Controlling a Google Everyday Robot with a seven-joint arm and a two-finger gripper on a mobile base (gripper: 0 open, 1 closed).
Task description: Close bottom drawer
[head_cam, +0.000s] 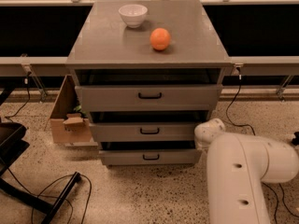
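The bottom drawer (150, 157) is the lowest of three grey drawers in the cabinet (149, 55), with a small black centre handle. It stands slightly pulled out, with a dark gap above its front. The middle drawer (149, 131) and the top drawer (149, 96) also stand slightly out. My white arm (243, 171) fills the lower right. Its end (208, 130) sits by the right edges of the middle and bottom drawers. The gripper itself is partly hidden behind the arm.
A white bowl (133, 15) and an orange (160, 38) sit on the cabinet top. An open cardboard box (70, 118) stands left of the cabinet. Black cables (60, 190) and a dark chair base (11, 143) lie on the floor at left. More cables run at right.
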